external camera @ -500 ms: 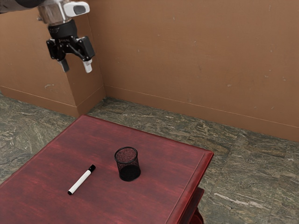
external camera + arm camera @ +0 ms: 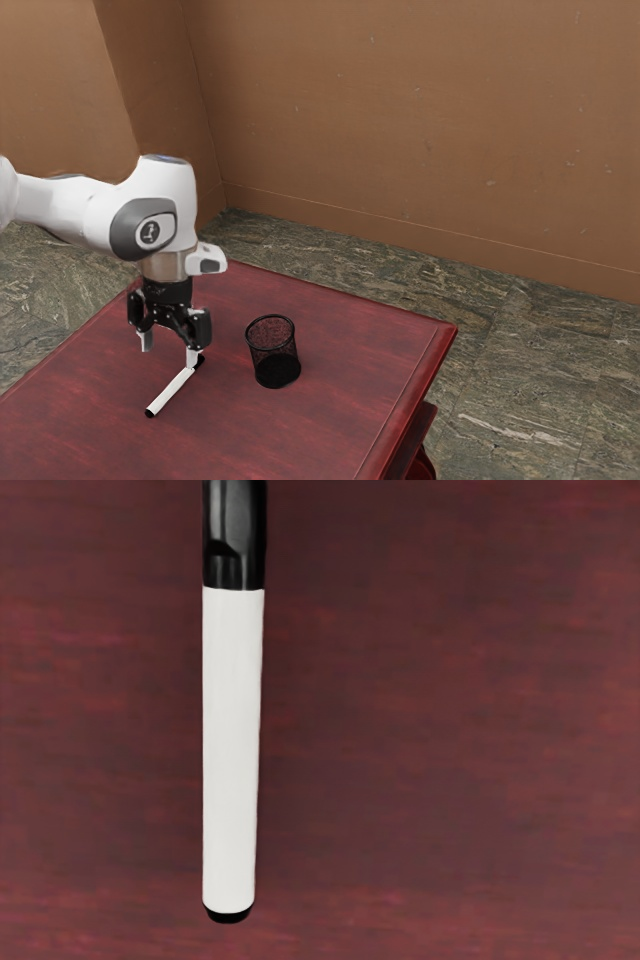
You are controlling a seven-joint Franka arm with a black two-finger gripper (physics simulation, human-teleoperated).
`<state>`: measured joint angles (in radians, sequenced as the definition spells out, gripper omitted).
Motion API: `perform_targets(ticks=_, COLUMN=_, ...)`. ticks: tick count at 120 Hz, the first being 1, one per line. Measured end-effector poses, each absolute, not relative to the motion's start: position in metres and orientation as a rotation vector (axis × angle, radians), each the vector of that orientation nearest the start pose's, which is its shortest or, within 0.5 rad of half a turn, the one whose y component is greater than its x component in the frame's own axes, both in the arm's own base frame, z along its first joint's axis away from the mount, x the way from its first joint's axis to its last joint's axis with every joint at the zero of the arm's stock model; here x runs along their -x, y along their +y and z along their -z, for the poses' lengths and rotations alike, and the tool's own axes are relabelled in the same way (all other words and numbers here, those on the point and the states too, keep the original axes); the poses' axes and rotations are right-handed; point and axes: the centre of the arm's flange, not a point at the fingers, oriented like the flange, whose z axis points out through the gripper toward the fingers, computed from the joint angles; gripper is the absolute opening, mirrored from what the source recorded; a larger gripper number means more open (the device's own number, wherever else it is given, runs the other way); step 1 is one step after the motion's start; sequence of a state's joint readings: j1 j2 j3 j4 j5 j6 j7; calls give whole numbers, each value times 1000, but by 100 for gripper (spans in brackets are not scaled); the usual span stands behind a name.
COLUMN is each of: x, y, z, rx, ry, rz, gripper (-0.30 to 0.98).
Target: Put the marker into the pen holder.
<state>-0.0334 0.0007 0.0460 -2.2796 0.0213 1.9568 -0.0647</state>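
My black two-finger tool (image 2: 169, 350) hangs wide open by the cap end of the white, black-ended cylindrical marker (image 2: 171, 391), which lies on the red wooden counter (image 2: 330, 420), at eight o'clock from the round black mesh pen holder (image 2: 274, 369) in the exterior view.

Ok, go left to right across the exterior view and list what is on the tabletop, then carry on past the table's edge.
Marker → pen holder → the table's raised-looking border → stone-patterned floor.
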Motion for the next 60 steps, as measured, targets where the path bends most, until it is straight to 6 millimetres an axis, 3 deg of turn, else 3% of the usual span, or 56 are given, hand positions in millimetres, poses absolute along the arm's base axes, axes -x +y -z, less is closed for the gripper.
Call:
perform_targets(ticks=25, x=-450, y=7, z=-275, rx=3022, ry=48, rz=-306, gripper=61)
perform_targets(ticks=60, x=-441, y=6, z=-263, rx=3083, ry=-53, rz=-203, gripper=35)
